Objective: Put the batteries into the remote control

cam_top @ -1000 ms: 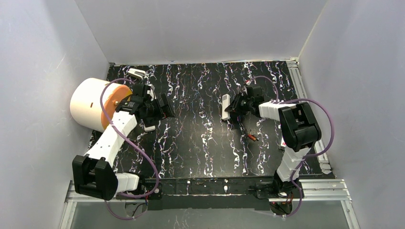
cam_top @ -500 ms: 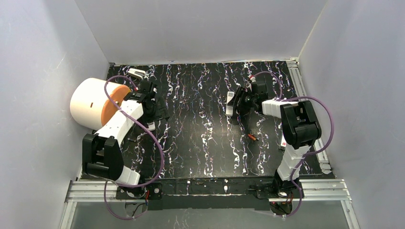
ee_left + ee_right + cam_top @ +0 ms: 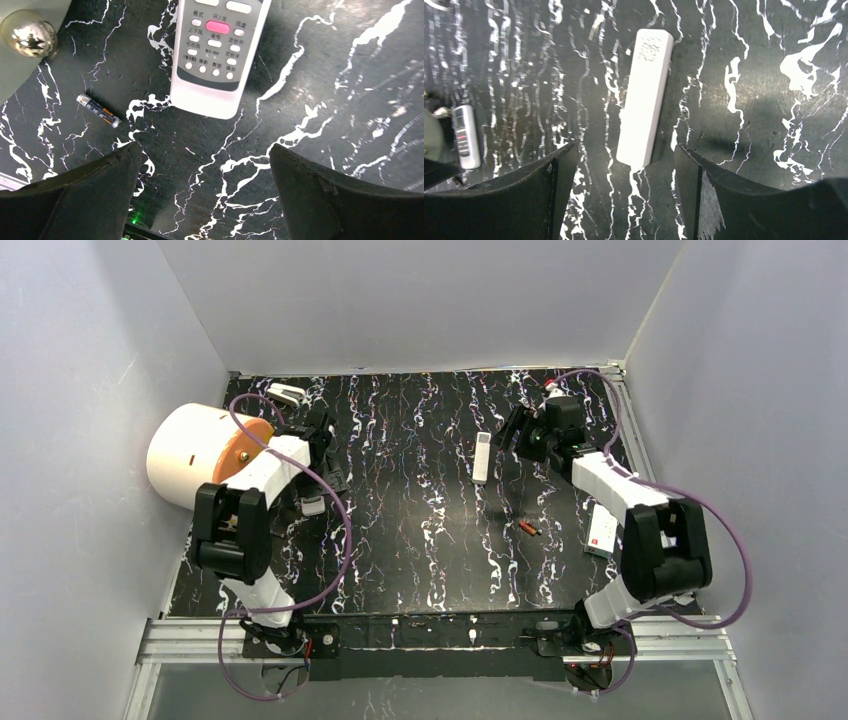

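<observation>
Orange-red battery (image 3: 529, 528) lies loose towards the right edge, another battery (image 3: 98, 110) beside the left-edge remote (image 3: 215, 55). Nothing loaded yet; left gripper (image 3: 205, 150) and right gripper (image 3: 625, 150) both gape empty

The table (image 3: 400, 540) is black with white squiggly lines. The remote (image 3: 218, 55) is white with one pink button (image 3: 217, 27). The battery (image 3: 529, 528) is orange-red.

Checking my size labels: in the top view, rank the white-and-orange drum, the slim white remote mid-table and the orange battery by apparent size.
1. white-and-orange drum, by far the largest
2. slim white remote
3. battery, plainly the smallest
</observation>
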Robot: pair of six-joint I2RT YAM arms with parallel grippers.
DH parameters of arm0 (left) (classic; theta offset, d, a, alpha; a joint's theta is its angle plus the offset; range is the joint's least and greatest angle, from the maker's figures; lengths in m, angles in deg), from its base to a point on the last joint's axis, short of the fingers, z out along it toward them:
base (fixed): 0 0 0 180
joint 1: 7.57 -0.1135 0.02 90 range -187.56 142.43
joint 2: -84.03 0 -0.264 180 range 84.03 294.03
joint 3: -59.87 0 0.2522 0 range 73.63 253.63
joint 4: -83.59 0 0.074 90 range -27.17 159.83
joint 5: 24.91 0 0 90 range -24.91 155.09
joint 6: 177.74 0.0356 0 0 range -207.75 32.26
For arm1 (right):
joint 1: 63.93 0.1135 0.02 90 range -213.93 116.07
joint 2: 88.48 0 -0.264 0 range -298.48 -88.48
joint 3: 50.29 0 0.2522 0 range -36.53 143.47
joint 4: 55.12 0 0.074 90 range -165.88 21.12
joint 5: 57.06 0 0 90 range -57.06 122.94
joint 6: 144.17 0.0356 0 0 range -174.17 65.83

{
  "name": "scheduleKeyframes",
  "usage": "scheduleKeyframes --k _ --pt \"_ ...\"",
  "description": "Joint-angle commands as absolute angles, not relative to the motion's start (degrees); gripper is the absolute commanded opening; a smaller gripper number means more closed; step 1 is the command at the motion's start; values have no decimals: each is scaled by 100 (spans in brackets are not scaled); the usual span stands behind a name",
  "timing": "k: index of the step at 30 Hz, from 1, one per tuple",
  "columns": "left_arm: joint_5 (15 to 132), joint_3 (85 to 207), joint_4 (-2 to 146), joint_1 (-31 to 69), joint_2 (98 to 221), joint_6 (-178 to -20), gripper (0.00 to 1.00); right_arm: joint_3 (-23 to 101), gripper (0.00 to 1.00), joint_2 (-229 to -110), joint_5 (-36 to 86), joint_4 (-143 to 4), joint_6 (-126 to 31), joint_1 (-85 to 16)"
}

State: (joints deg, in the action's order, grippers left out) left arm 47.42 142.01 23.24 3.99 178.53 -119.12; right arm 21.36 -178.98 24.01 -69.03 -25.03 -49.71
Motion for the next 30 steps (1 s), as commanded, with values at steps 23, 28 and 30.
scheduleKeyframes --k 23,28,30 --pt "4376 13788 3928 246 19020 -11984 78 1491 75 -16698 1526 -7073 -2013 -4987" --pt "4377 13781 3709 245 19027 -12294 90 1473 75 -16650 1451 -7098 -2015 -4983" --pt "4470 13682 3790 245 18904 -12310 96 1466 75 -16648 1443 -7108 -2016 -4986"
